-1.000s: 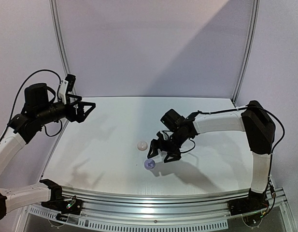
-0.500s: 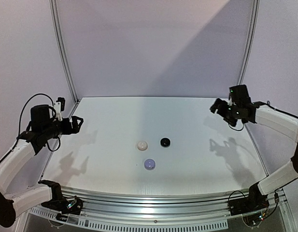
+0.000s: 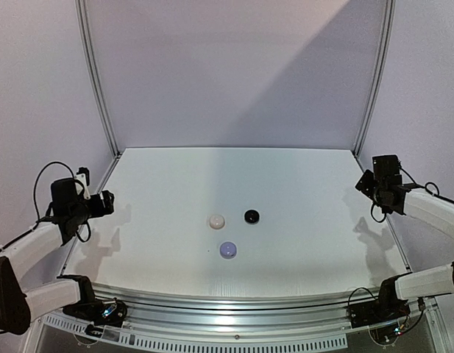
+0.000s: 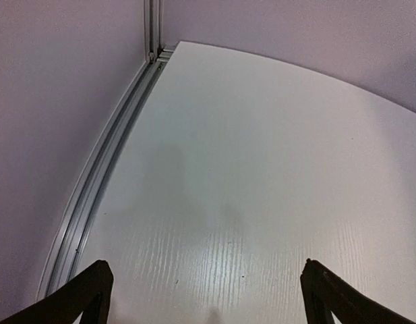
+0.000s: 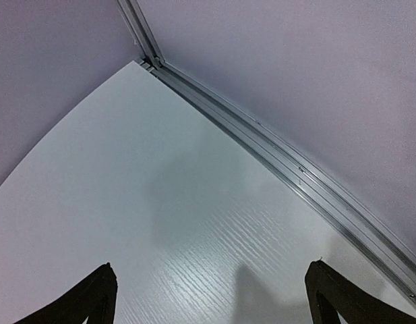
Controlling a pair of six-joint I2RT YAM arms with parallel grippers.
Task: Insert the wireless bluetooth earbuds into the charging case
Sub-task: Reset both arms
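Left jaws wide, empty, over the left desk edge. Right jaws wide, empty, over the right edge. Desk (image 3: 168, 184) white, faint wood grain, metal rail (image 5: 275, 145) alongside. Mid-desk, three smooth round pucks, apart: white case (image 3: 216, 220), black case (image 3: 251, 216), lavender case (image 3: 227, 250). Earbuds too small to make out.

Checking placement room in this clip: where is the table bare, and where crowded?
Bare: the table behind the three cases, and both flanks to its side edges. Crowded only mid-table, where the white case, black case and lavender case cluster.
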